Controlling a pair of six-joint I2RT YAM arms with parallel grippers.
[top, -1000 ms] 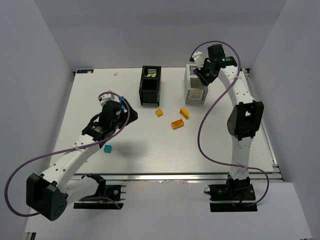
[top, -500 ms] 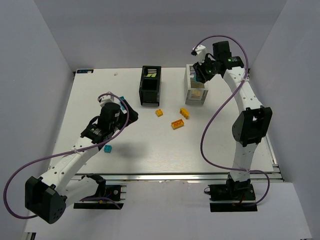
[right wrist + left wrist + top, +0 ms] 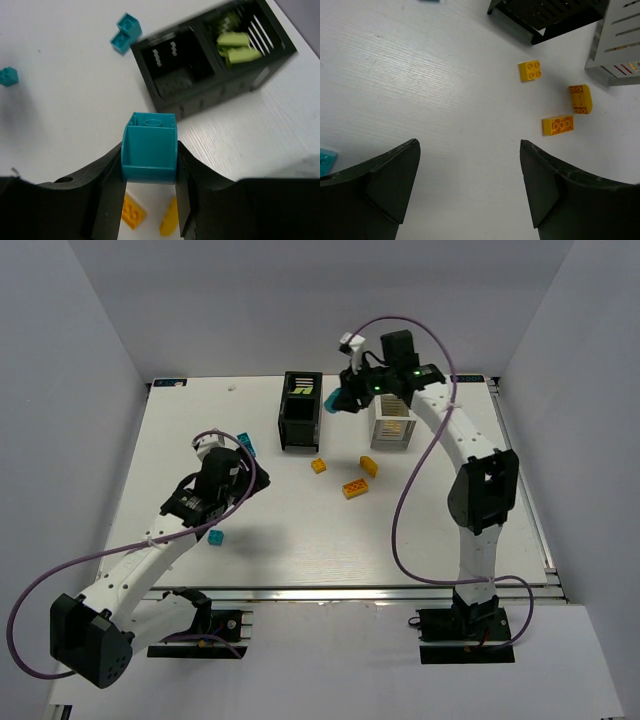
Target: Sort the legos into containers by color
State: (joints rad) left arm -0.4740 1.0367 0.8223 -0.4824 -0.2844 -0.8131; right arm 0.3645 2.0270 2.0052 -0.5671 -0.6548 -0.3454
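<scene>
Pale grey walls [image 3: 300, 300] close in a white table [image 3: 300, 540], where the sorting looks partly done. Lime green studded bricks [image 3: 235, 47] already lie in one compartment of the tall black slatted box [image 3: 301, 412]. Hints of yellow show through the slats of the tall white slatted box [image 3: 392, 422] beside it. The right gripper [image 3: 149, 155] pinches a cyan plastic brick [image 3: 150, 140] between its fingers. It holds the brick in the air between the two boxes, closer to the black one and not yet over either opening. The left gripper [image 3: 467, 150] hangs above bare table with its fingers spread wide and nothing between them. Left to sort, by my reading, are three orange-yellow bricks [image 3: 530, 70] loose in front of the boxes. A few more cyan bricks [image 3: 125, 34] lie on the table's left part, one of them near the left arm.
</scene>
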